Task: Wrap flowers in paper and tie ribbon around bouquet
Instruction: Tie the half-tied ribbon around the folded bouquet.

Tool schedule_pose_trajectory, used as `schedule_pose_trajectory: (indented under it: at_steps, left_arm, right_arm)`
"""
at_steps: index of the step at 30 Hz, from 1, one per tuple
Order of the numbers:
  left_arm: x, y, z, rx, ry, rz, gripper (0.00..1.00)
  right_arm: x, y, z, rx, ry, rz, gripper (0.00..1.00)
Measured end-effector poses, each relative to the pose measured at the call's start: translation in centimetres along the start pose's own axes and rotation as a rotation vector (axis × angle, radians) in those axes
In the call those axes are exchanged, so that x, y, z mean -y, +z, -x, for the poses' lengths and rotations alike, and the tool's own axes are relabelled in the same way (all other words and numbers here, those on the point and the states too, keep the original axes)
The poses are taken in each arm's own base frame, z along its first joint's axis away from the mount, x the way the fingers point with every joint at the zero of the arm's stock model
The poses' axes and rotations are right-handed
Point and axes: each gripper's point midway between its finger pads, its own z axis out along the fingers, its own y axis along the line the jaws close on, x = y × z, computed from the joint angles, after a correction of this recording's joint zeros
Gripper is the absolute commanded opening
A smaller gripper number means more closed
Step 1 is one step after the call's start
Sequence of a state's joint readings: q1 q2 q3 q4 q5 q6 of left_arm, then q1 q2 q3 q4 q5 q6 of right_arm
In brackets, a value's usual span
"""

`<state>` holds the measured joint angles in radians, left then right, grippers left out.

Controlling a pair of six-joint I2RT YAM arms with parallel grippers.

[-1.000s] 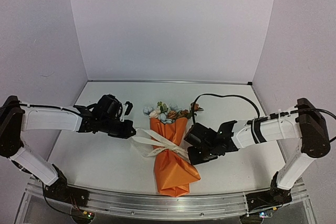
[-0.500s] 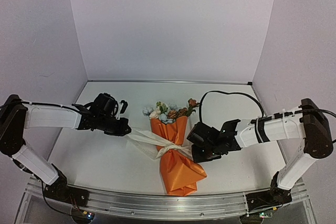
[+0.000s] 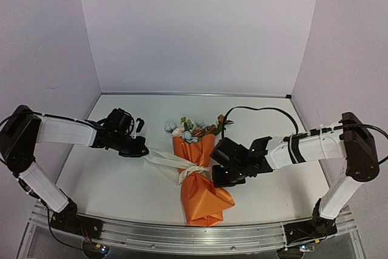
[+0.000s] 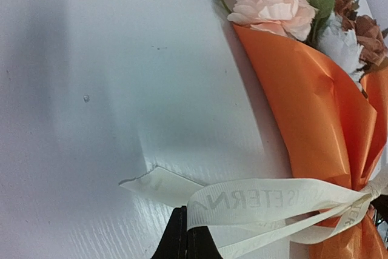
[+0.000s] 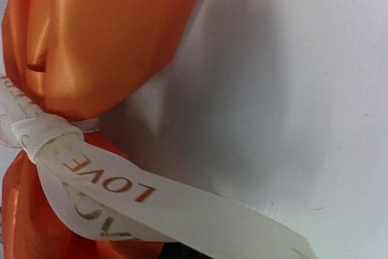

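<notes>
Over the last second the left arm has drawn outward a little, and the ribbon (image 3: 170, 161) has gone from slack loops to a tight knot. The orange paper (image 3: 203, 197) now pinches in at the waist of the bouquet (image 3: 195, 150). The left gripper (image 3: 140, 150) is clamped on one ribbon loop and the right gripper (image 3: 216, 177) on the other. The bouquet lies on the table (image 3: 115, 183) between them, with the flowers (image 3: 191, 130) pointing away from both. The tie looks nearly done — probably only letting go remains. A black cable (image 3: 260, 111) loops beyond the right gripper, well apart from the ribbon, and seems no hindrance.
</notes>
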<state>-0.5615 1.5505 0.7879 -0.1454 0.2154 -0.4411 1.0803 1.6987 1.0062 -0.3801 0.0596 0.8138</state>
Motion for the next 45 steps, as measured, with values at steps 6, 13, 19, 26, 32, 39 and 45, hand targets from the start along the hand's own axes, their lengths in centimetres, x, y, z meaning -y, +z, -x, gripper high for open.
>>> schedule_pose_trajectory:
  at_steps: [6, 13, 19, 26, 32, 39, 45]
  left_arm:
    - [-0.6, 0.6, 2.7, 0.019, -0.04, -0.01, 0.0]
    - [1.3, 0.5, 4.4, 0.034, -0.116, -0.107, 0.3]
    - [0.7, 0.8, 1.6, -0.023, -0.276, -0.123, 0.55]
    - [0.4, -1.4, -0.2, -0.011, -0.439, -0.127, 0.64]
    - [0.5, -2.2, -1.3, 0.017, -0.633, -0.189, 0.62]
    - [2.9, -1.3, -3.5, 0.015, -0.853, -0.234, 0.62]
    - [6.0, -0.5, -3.4, 0.051, -0.975, -0.304, 0.59]
  right_arm:
    - [-2.8, 0.8, 1.3, 0.01, 0.003, 0.059, 0.05]
    - [-2.5, 0.6, 0.9, 0.002, -0.013, 0.068, 0.4]
    - [-1.0, -0.7, -0.1, -0.001, -0.042, 0.06, 0.52]
    - [-0.5, -2.5, -0.1, 0.02, -0.054, 0.086, 0.59]
    - [-0.3, -4.1, 0.2, 0.048, -0.078, 0.117, 0.59]
    - [0.7, -5.2, 1.1, 0.081, -0.099, 0.131, 0.57]
    - [2.1, -5.8, 2.0, 0.108, -0.091, 0.123, 0.57]
